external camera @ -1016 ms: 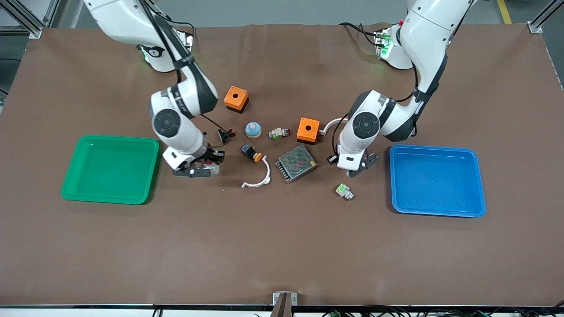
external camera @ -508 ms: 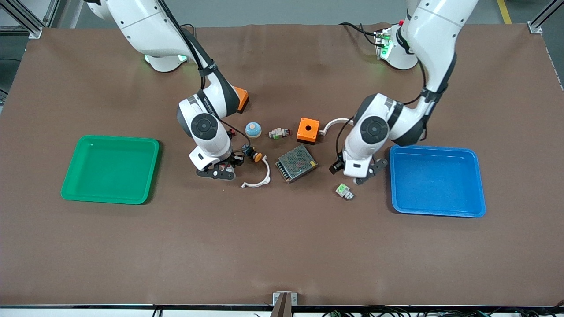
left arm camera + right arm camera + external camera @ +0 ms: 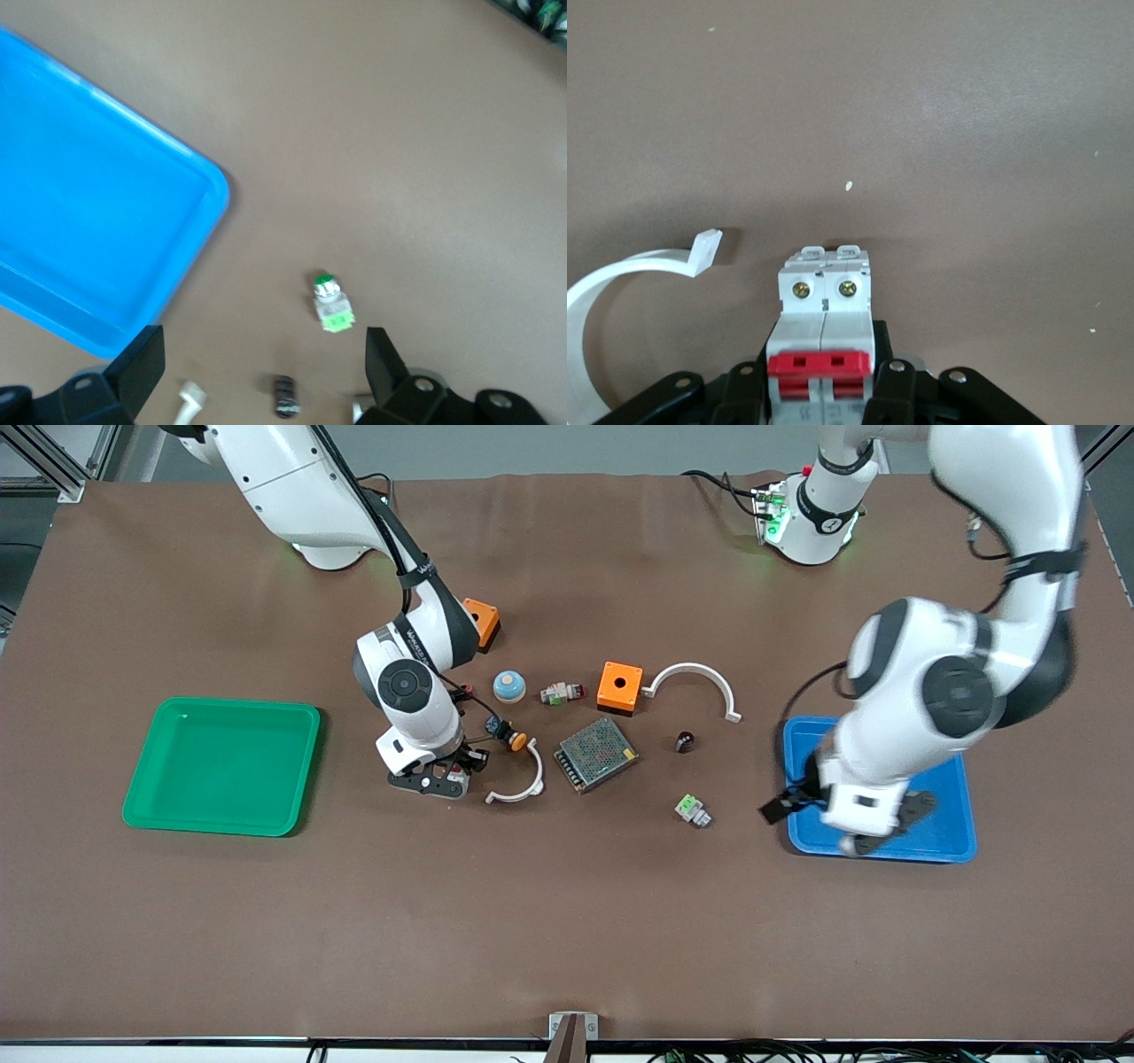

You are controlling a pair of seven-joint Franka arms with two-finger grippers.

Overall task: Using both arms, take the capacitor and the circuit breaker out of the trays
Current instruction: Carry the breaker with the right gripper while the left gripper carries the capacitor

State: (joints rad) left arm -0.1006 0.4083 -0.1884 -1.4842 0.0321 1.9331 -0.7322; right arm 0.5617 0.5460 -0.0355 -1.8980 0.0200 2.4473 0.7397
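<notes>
We see the right gripper clamped on the breaker, low over the table just beside a white arc piece. The left gripper hangs spread and empty over the table beside the blue tray; the capacitor lies well apart, toward the table's middle.
</notes>
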